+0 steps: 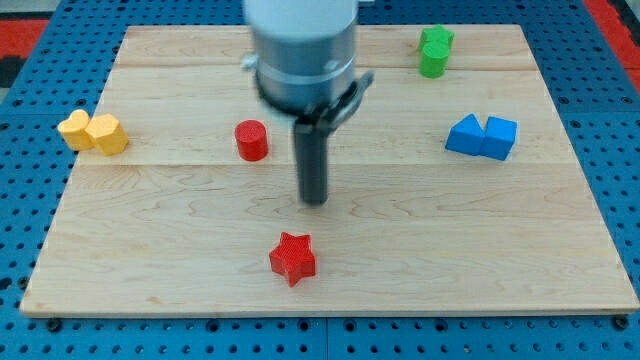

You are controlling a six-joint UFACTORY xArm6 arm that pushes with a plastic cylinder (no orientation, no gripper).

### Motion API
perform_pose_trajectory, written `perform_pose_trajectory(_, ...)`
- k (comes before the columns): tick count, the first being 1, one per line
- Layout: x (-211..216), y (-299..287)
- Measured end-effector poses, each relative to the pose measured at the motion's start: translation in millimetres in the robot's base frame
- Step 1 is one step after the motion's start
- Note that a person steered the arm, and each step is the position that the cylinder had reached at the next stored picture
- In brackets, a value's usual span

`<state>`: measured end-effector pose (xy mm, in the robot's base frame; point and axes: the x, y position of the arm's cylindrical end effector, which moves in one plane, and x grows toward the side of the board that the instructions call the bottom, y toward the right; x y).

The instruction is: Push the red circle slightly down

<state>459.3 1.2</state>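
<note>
The red circle (251, 140) stands on the wooden board (180, 230), left of centre. My tip (315, 200) is on the board to the circle's right and a little below it, apart from it. A red star (292, 258) lies below the tip, near the view's bottom. The arm's grey body hides part of the board at the view's top.
Two yellow blocks (93, 132) sit side by side at the view's left. Two green blocks (434, 51) sit stacked closely at the top right. A blue triangle (464, 135) and a blue cube (499, 138) touch at the right.
</note>
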Motion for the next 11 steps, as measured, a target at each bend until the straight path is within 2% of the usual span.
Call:
perform_pose_trajectory(1,-111.0,13.1)
perform_pose_trajectory(2,-130.3,-44.3)
perform_pose_trajectory(3,-95.0,-75.1)
perform_pose_trajectory(4,-46.6,-73.7)
perform_pose_trajectory(5,-23.9,-73.8)
perform_pose_trajectory(6,-24.6,-119.9)
perform_pose_trajectory(7,-13.4,-136.9)
perform_pose_trajectory(8,25.3,-118.2)
perform_pose_trajectory(9,40.8,-114.6)
perform_pose_trajectory(10,18.0,-158.4)
perform_pose_trajectory(11,30.4,-177.3)
